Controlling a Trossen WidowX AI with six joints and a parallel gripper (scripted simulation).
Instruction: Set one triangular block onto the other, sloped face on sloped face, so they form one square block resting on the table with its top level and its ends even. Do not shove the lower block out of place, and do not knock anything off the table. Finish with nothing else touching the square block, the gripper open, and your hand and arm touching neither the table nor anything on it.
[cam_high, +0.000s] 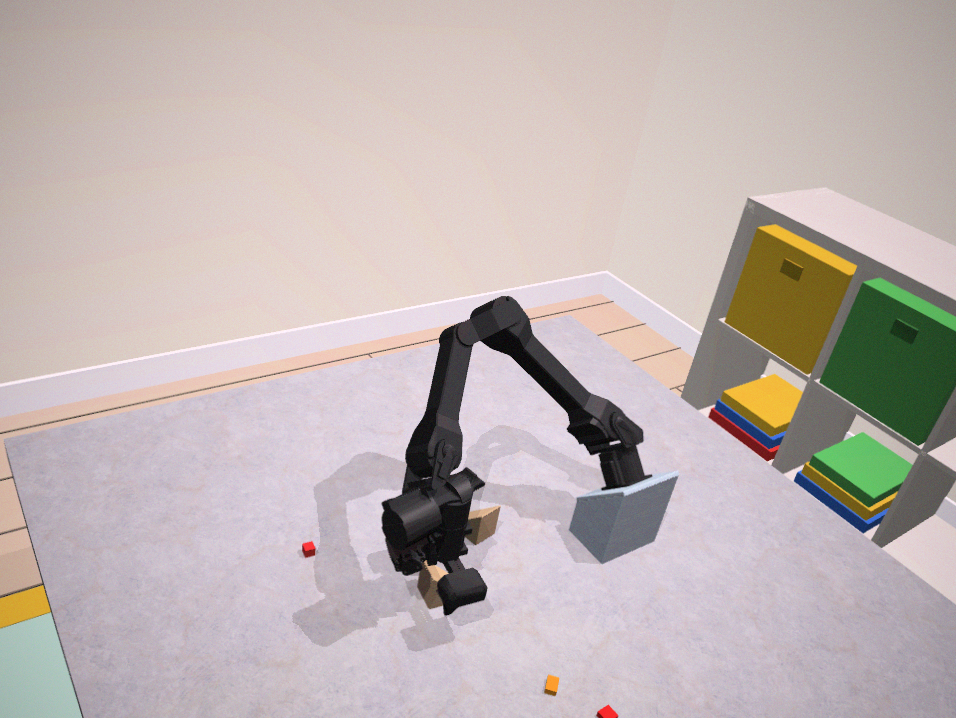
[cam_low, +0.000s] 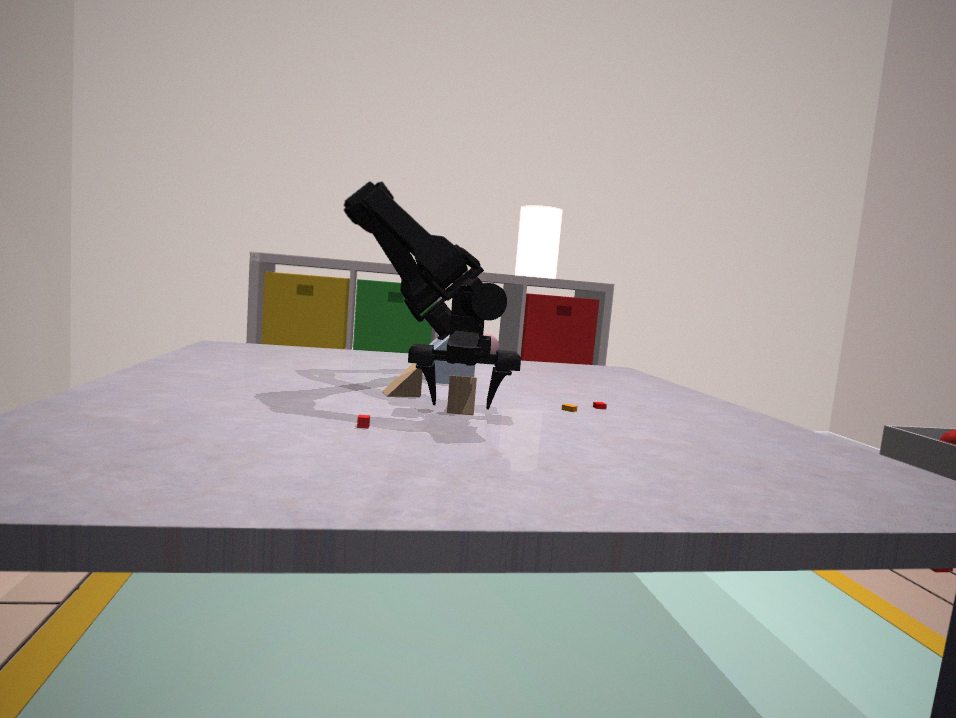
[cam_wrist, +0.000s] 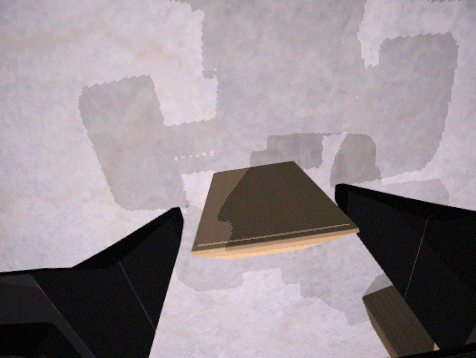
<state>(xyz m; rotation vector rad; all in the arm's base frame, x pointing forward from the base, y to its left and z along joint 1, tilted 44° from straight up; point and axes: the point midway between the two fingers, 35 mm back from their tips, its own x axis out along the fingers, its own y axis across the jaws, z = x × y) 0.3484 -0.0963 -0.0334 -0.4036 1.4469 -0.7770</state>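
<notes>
One wooden triangular block (cam_high: 429, 587) (cam_low: 461, 395) (cam_wrist: 285, 205) stands on the table with its upright dark face showing in the wrist view. My gripper (cam_low: 461, 404) (cam_wrist: 257, 203) is open, pointing down, with one finger on each side of this block. The fingertips are low, near table height, and nothing is gripped. In the wrist view the right fingertip is close to the block; whether it touches is unclear. The other triangular block (cam_high: 484, 526) (cam_low: 408, 382) (cam_wrist: 395, 317) stands apart, behind and left in the exterior view, partly hidden by the arm and right finger.
A blue-grey wedge-shaped pedestal (cam_high: 618, 521) (cam_low: 455, 374) stands under the arm's base. A small red cube (cam_high: 309, 549) (cam_low: 363, 421) lies to one side. An orange piece (cam_high: 551, 684) (cam_low: 569, 408) and another red piece (cam_high: 607, 711) (cam_low: 599, 404) lie on the other side.
</notes>
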